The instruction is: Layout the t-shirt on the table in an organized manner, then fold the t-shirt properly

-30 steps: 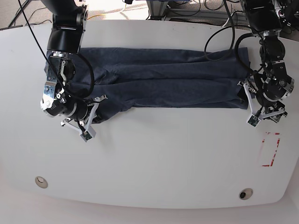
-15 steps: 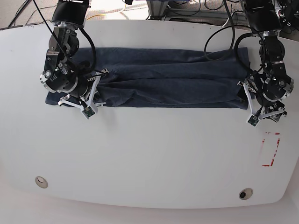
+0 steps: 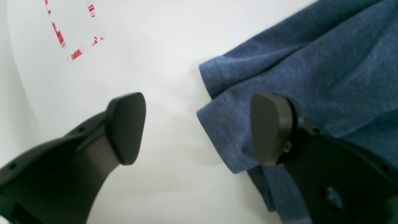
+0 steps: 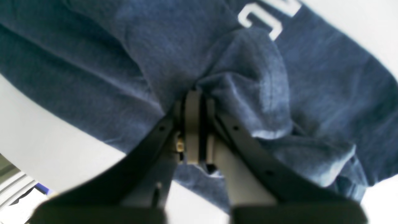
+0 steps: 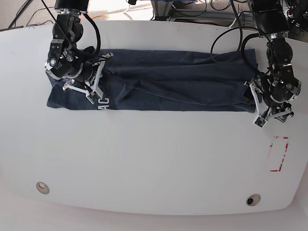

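Right gripper (image 5: 91, 82), upper left of the base view, is pinching a bunched fold of the shirt (image 5: 159, 84). Left gripper (image 3: 199, 127), jaws spread and empty, is hovering at the shirt's right end. Shirt is lying as a long band across the upper table (image 5: 154, 159). Folding seems underway; next, laying this fold flat. No containers are showing.

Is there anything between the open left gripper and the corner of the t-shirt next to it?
Nothing visible. The left gripper is open around the t-shirt corner, with only bare table in between.
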`<state>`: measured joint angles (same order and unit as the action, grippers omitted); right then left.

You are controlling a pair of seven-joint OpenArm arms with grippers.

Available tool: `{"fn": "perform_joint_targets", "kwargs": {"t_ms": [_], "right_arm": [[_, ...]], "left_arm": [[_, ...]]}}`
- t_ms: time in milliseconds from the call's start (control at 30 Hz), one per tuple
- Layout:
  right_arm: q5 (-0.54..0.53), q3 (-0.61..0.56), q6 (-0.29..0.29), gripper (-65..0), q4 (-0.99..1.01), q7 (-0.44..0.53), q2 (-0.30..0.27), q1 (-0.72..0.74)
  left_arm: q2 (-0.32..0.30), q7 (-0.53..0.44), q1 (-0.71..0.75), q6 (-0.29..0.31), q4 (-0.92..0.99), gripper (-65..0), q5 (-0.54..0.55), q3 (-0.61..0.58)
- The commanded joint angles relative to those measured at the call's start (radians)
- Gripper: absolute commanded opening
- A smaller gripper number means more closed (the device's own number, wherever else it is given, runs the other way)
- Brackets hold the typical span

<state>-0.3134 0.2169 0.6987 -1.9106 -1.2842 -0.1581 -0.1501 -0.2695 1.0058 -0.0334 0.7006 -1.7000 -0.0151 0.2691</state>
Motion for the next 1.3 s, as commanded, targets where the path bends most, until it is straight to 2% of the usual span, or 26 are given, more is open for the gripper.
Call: {"fn": "perform_joint_targets", "kwargs": {"t_ms": [0,233,333,400,633,833,967,1033,1133,1267], "right_arm": [[-0.005,0.005,-0.001,-51.5,-0.022,0.013,-0.007,-0.004],[-0.002,0.005,-0.001,-25.4,-0.076,0.011,-0.019,-0.065],[-0.005,0.005,-0.001,-19.5,-0.103,0.011,-0.044,-0.093],[-0.005,0.005,-0.001,-18.7,-0.115,0.011,-0.05,-0.108],[-0.013,0.048,-0.001,-22.8,-0.122,0.011,-0.057,-0.113],[-0.128,0.112,-0.001,-23.3,-0.117,0.016,-0.057,-0.056],[-0.154,0.112,-0.001,-24.4,-0.117,0.018,-0.057,-0.001],[-0.152,0.111,-0.001,-27.4,-0.115,0.018,-0.051,0.02],[-0.16,0.108,-0.001,-39.5,-0.112,0.019,-0.041,0.047],[-0.155,0.106,-0.001,-59.1,-0.085,0.022,-0.002,0.074]], "left_arm": [[-0.012,-0.011,-0.018,-0.002,-0.013,-15.7,0.002,0.003],[-0.014,-0.011,-0.018,-0.002,-0.013,-15.7,0.002,0.003],[-0.015,-0.011,-0.018,-0.002,-0.013,-15.7,0.002,0.003],[-0.015,-0.011,-0.018,-0.002,-0.013,-15.7,0.002,0.003],[-0.015,-0.011,-0.018,-0.002,-0.013,-15.7,0.002,0.003],[-0.015,-0.011,-0.018,-0.002,-0.013,-15.7,0.002,0.003],[-0.014,-0.012,-0.018,-0.002,-0.013,-15.7,0.002,0.003],[-0.012,-0.014,-0.018,-0.002,-0.016,-15.7,0.002,0.003],[-0.009,-0.014,-0.018,-0.002,-0.021,-16.1,0.004,0.005],[-0.003,-0.038,-0.018,-0.002,-0.021,-21.9,0.004,0.005]]}}
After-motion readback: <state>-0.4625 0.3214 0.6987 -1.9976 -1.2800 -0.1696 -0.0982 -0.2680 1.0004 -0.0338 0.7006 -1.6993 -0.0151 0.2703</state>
